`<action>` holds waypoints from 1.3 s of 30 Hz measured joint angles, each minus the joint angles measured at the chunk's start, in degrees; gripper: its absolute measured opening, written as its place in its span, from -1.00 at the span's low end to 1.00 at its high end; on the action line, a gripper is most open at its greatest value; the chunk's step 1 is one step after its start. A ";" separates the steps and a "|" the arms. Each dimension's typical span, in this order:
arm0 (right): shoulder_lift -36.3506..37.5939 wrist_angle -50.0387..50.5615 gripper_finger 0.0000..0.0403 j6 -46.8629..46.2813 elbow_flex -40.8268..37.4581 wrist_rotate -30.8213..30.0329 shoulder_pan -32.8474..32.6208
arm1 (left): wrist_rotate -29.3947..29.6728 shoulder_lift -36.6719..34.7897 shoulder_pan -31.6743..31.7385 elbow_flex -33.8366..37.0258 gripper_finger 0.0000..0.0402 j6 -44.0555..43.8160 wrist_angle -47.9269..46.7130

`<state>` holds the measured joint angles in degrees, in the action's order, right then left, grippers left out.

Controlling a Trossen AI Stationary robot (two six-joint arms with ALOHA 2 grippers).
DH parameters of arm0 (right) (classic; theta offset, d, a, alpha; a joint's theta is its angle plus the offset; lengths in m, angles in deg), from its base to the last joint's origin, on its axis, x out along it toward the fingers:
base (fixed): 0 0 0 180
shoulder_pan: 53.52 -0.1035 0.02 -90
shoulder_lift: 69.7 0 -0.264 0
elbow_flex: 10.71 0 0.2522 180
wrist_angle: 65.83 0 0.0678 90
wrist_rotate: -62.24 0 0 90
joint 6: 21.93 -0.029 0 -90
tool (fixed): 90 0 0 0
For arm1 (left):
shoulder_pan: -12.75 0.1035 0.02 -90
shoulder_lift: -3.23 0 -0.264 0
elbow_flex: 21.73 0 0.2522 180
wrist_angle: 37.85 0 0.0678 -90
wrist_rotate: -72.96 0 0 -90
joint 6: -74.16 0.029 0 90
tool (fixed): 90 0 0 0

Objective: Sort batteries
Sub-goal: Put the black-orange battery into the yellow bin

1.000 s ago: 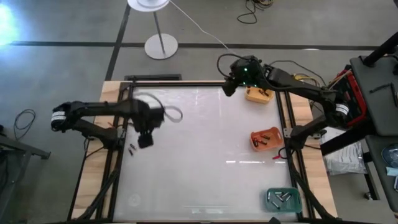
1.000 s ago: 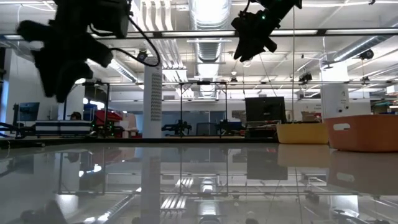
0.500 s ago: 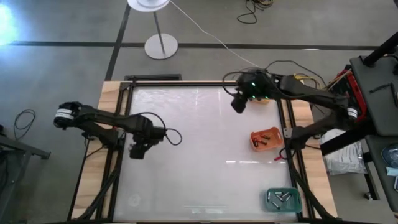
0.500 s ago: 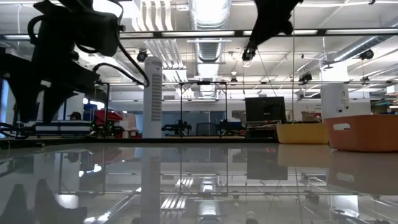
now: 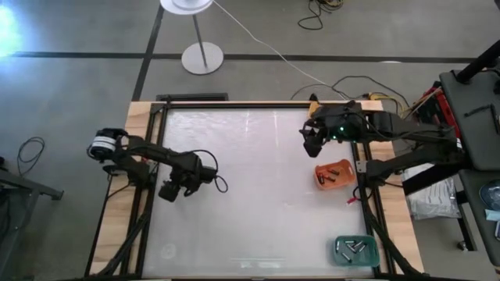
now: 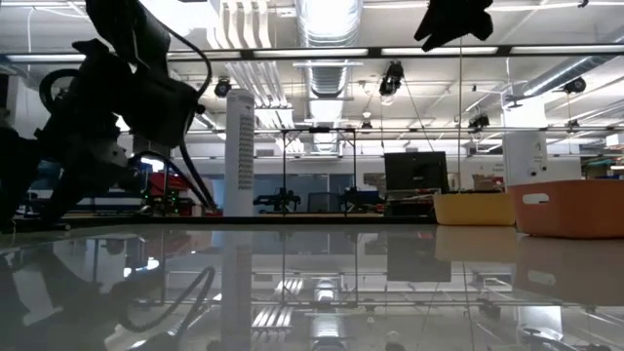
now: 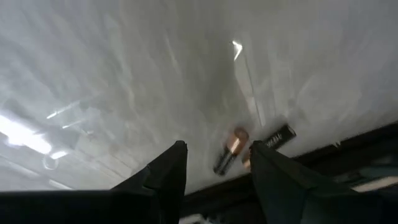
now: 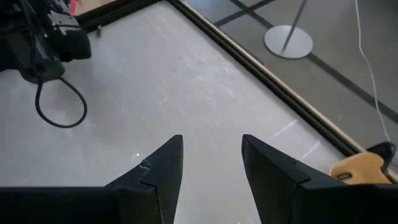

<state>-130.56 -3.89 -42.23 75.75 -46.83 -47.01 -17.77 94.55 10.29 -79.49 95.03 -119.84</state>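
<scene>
Surface: glossy white tabletop [image 5: 258,195] in a dark frame on a wooden base, filling the lower middle of the high view; grey floor and a white lamp stand [image 5: 201,56] lie above it.
Left arm: left gripper [image 5: 170,190] sits low at the middle left of the high view, close to the table's left edge. In its wrist view both dark fingers [image 7: 163,177] show with a clear gap and nothing between them, so it is open, at a middling spread.
Batteries near it: copper-capped dark battery [image 7: 229,150] lies on the white surface just ahead of the gap, and a second black battery with pale lettering [image 7: 273,137] lies just beside it, close to the dark frame edge.
Key relation: the copper-capped cell's long axis seems to run roughly along the line of reach, so the fingers would likely straddle its sides.
Right arm: right gripper [image 5: 308,140] hangs at the upper right of the high view, just above the orange tray. Its fingers [image 8: 160,171] stand apart and empty.
Trays: small orange tray [image 5: 347,179] at middle right holds a few dark batteries; green tray [image 5: 370,254] at lower right holds silvery ones [image 5: 350,247].
Nearer arm: the left, by far.
</scene>
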 joint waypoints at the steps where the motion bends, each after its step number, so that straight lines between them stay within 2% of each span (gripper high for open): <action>1: 0.28 -0.02 -0.22 -0.39 -0.57 -0.04 -0.20 | 0.00 0.50 0.00 0.06 -0.23 -0.17 0.78; 6: 0.86 0.11 -0.21 -2.25 -3.10 -0.04 -0.40 | -1.64 2.99 0.02 -0.04 -0.23 -0.41 0.95; 15: 0.83 -0.08 -0.14 -2.20 -4.03 -0.06 -0.40 | -3.48 3.46 0.02 1.51 -0.23 -2.21 -0.82; 17: 0.85 -0.06 -0.14 -2.18 -4.23 -0.06 -0.40 | -2.65 3.64 0.02 3.06 -0.23 -1.97 -1.42; 21: 0.85 -0.04 -0.17 -2.22 -4.41 -0.05 -0.40 | 3.96 3.98 0.06 3.56 -0.23 -1.80 -0.17; 33: 0.87 -0.05 -0.23 -2.22 -4.41 -0.02 -0.40 | 2.80 7.66 0.09 3.12 -0.24 -3.42 1.92; 36: 0.87 -0.05 -0.23 -2.22 -4.41 -0.01 -0.40 | 2.56 10.37 0.11 1.61 -0.37 -4.85 1.62; 39: 1.45 0.00 -0.21 -2.11 -4.40 0.01 -0.40 | 1.30 13.58 0.26 0.23 -0.68 -6.88 0.73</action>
<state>-129.11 -3.89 -44.34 71.35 -46.83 -47.41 -16.47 108.13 10.56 -79.27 88.15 -119.11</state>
